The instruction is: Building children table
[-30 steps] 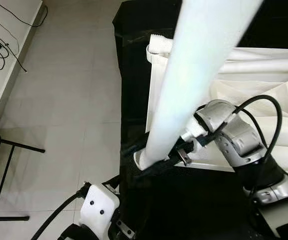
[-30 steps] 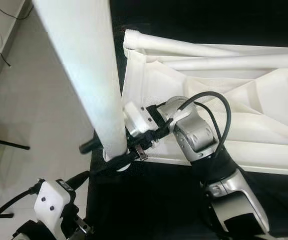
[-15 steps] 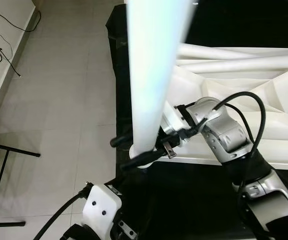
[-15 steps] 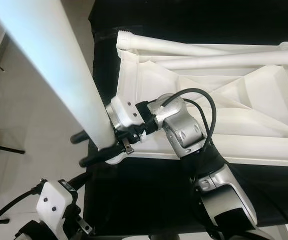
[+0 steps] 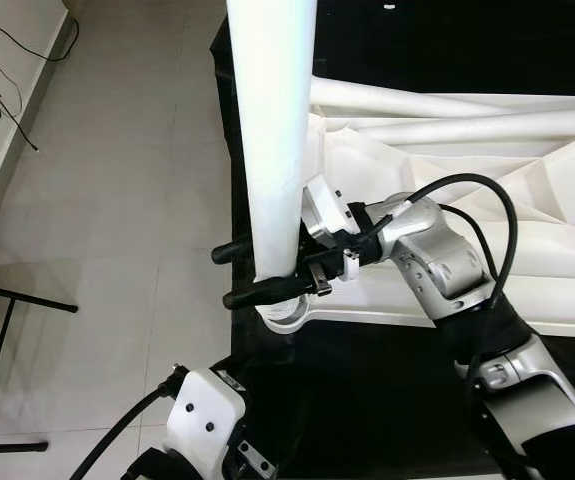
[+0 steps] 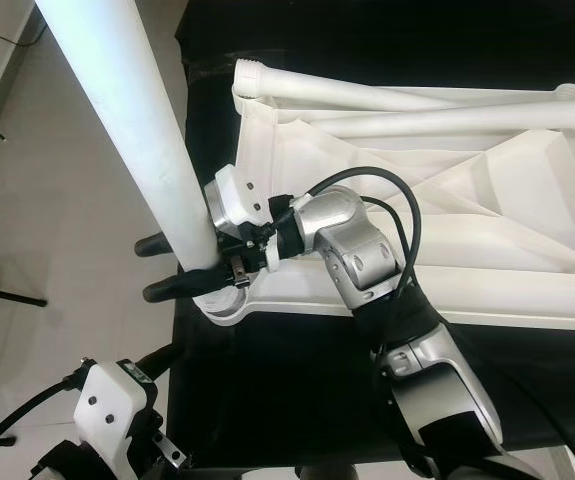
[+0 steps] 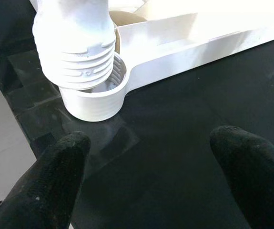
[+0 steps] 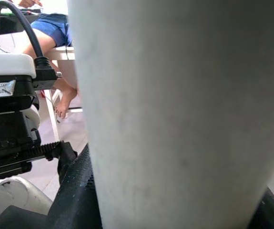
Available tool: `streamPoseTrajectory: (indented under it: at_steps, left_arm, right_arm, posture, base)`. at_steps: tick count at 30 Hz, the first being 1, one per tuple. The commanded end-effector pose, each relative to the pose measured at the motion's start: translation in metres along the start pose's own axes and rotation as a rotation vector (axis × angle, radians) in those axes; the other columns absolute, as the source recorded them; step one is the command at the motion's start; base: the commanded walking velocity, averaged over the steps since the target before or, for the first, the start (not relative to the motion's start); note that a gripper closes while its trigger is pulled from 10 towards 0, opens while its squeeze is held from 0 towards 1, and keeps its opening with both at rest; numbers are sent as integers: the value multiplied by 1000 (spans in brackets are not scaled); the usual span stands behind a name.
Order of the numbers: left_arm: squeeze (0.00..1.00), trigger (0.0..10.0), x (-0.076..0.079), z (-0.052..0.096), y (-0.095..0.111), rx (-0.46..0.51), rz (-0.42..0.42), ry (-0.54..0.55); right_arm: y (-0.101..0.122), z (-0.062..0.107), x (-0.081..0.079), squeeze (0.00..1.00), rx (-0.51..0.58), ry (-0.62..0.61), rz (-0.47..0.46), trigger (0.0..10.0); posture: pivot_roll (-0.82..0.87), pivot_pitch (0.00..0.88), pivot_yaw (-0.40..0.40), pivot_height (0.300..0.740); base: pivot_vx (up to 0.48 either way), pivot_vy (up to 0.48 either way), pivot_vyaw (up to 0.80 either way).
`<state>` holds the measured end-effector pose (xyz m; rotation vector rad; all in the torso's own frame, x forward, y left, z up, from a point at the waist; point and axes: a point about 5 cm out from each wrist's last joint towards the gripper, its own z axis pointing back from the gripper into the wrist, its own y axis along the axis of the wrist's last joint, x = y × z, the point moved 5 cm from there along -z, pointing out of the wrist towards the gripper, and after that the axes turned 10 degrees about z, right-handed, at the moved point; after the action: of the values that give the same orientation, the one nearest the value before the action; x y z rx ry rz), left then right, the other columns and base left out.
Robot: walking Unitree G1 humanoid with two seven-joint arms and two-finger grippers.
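A: The right gripper (image 6: 182, 268) is clamped on the leg (image 5: 272, 150), its black fingers either side of the white tube low down. A second ago that leg leaned off toward two o'clock; now it stands close to twelve.

B: And its foot has travelled too, out toward the corner socket (image 7: 95, 98). From the left wrist you can see the threaded end (image 7: 77, 52) sitting at the socket's mouth, tilted a touch, threads not yet bitten.

A: Where's the tabletop (image 6: 527, 220)?

B: Upside down on the black cloth (image 5: 387, 400), ribs showing, two more legs lying along its far edge at twelve o'clock.

A: The left gripper (image 7: 146, 176)?

B: Spread wide, holding nothing, hovering low near the socket at seven o'clock.

A: So the line-up looks nearly made; a twist to seat the threads seems next.

B: If the tilt remains, it may cross-thread.
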<state>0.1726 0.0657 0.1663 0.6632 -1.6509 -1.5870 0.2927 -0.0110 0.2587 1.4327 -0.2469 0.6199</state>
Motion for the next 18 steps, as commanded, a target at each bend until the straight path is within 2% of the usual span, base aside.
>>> streamPoseTrajectory:
  at_steps: [1,4,6,8,12,18]
  left_arm:
    - [0,10000,0,1,-9,-36,5,6]
    - [0,10000,0,2,-9,-37,4,7]
    - [0,10000,-1,2,-9,-37,2,9]
    - [0,10000,-1,2,-9,-37,2,9]
    - [0,10000,-1,2,-9,-38,1,9]
    - [0,10000,-1,2,-8,-37,0,10]
  right_arm:
    - [-17,0,-6,0,-41,-1,-58,10000]
    - [-17,2,-8,0,-37,0,-68,10000]
    - [-14,8,-19,0,-16,44,-96,10000]
    - [-14,8,-19,0,-16,44,-96,10000]
    - [-11,12,-30,0,-12,104,-120,10000]
    - [-12,13,-35,0,-16,135,-133,10000]
  posture:
    - [40,338,5,740]
    - [40,338,5,740]
    - [40,341,8,740]
    - [40,341,8,740]
    - [38,344,10,740]
    - [39,344,9,740]
  base:
    - [0,0,0]
    - [0,0,0]
    - [0,0,0]
    - [0,0,0]
    - [0,0,0]
    - [0,0,0]
